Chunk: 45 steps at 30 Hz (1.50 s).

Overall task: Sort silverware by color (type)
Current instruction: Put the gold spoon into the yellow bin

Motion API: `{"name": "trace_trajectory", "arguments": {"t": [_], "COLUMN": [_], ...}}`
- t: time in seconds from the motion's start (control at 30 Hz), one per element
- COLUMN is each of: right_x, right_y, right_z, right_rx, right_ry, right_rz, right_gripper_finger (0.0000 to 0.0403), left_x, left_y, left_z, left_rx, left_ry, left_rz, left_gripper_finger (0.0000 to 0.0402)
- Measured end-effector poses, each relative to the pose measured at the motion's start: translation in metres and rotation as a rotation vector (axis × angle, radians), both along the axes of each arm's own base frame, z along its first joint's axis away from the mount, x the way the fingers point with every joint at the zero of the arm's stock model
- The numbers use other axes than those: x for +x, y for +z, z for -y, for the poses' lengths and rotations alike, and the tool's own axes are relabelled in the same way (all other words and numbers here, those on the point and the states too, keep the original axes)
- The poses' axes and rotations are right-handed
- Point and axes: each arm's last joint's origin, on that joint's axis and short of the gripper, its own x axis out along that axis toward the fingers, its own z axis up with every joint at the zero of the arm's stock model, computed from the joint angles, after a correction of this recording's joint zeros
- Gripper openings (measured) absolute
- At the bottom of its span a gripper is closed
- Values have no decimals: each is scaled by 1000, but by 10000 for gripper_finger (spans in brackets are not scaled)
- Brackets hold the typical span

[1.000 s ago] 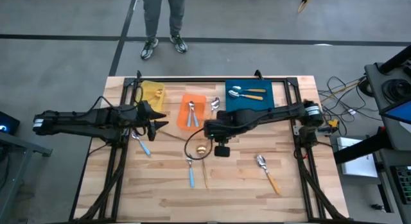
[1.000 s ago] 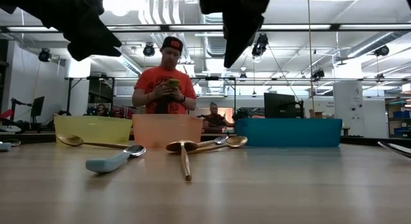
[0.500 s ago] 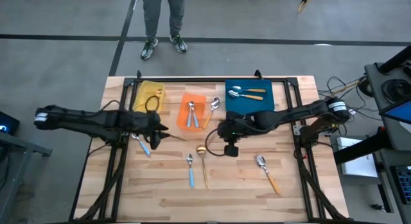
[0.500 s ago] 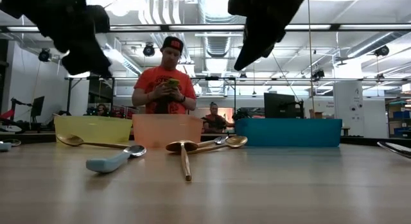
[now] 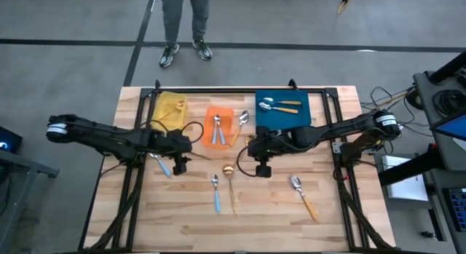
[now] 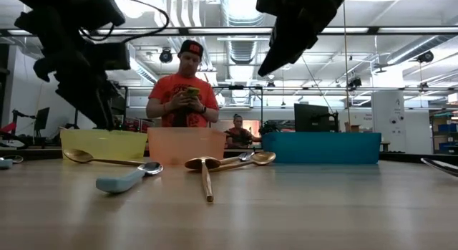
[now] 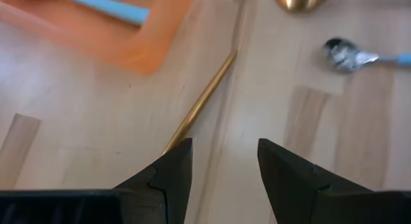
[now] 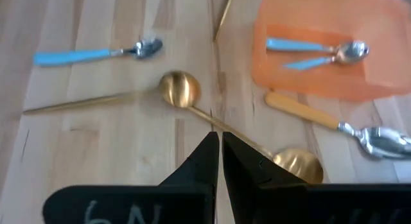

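Observation:
The silverware lies spread on the wooden table. A gold spoon (image 7: 202,102) lies beside the orange bin (image 5: 218,127), and my left gripper (image 7: 221,163) hangs open over its handle, clear of the table in the low view (image 6: 106,121). A blue-handled spoon (image 5: 162,164) lies just left of it. My right gripper (image 8: 218,153) is shut on nothing and hangs high above the table's middle (image 5: 250,153). Below it lie two gold spoons (image 8: 180,89) (image 8: 298,163). Another blue-handled spoon (image 5: 216,192) and an orange-handled spoon (image 5: 303,196) lie nearer the front edge.
The yellow bin (image 5: 172,108), the orange bin holding two blue-handled spoons (image 8: 308,54) and the blue bin (image 5: 282,108) holding orange-handled spoons stand in a row at the far side. An orange-handled spoon (image 8: 334,124) lies beside the orange bin. A person (image 6: 184,92) stands beyond the table.
My left gripper has come down toward the table and tipped more steeply downward, staying open. My right gripper has turned somewhat but hardly moved, staying shut. No spoon has moved.

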Motion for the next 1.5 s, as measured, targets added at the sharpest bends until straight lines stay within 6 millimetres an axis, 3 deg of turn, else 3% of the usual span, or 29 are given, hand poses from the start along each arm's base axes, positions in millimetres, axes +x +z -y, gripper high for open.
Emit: {"name": "trace_trajectory", "arguments": {"t": [0.33,0.8,1.23,1.5], "right_x": [6,9,10,10], "right_y": [6,9,10,10], "right_z": [0,0,0,0], "right_rx": [-32,-45,-54,-57], "right_ry": [38,52,60,63], "right_rz": [86,128,139,142], "right_gripper_finger": [13,13,13,13], "left_x": [11,34,43,42], "left_y": [-23,-39,-52,-51], "left_z": [-2,-2,0,10], "left_rx": [76,84,10,-85], "left_ry": [40,49,69,5], "left_rz": [-123,-56,-61,-58], "left_gripper_finger": [157,157,157,157]}}
